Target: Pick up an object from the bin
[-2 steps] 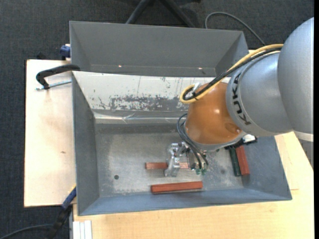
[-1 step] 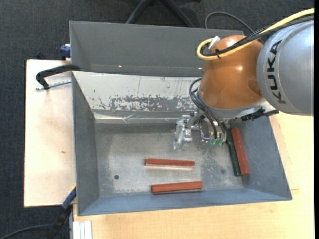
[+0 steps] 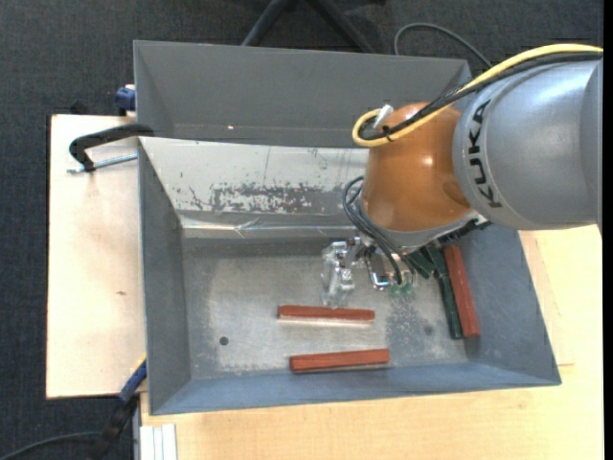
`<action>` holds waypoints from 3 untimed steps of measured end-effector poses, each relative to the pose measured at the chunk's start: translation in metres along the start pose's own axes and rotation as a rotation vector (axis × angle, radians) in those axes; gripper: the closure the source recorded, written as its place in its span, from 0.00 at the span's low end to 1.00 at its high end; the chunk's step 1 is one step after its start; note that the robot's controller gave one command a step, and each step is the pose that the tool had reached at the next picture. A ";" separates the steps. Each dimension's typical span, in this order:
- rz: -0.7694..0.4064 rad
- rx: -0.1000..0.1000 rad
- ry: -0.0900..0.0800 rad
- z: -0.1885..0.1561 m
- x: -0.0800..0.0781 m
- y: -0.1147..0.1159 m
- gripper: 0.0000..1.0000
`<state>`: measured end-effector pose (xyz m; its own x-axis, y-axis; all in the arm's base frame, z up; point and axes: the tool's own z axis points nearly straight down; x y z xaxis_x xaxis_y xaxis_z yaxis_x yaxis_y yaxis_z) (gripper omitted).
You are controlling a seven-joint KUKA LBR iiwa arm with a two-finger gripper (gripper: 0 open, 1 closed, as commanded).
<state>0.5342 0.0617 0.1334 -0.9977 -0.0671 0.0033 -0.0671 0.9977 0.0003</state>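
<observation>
My gripper point(image 3: 337, 278) hangs below the orange wrist cover in the middle of the bin, its metal fingers pointing down just above the bin floor. Directly beneath the fingertips lies a thin red-brown stick point(image 3: 326, 313), flat and lengthwise left to right. A second, thicker red-brown bar point(image 3: 340, 360) lies parallel to it nearer the front wall. Nothing shows between the fingers.
Along the right side of the bin lies a long red bar point(image 3: 463, 289) beside a dark green one point(image 3: 450, 305), both partly hidden under the arm. The arm and its orange cover overhang the bin's right half. The left half of the floor is bare grey metal.
</observation>
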 end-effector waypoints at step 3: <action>-0.120 0.000 -0.004 0.063 0.004 -0.018 1.00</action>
<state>0.5310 0.0434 0.0708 -0.9825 -0.1864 -0.0013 -0.1864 0.9825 0.0008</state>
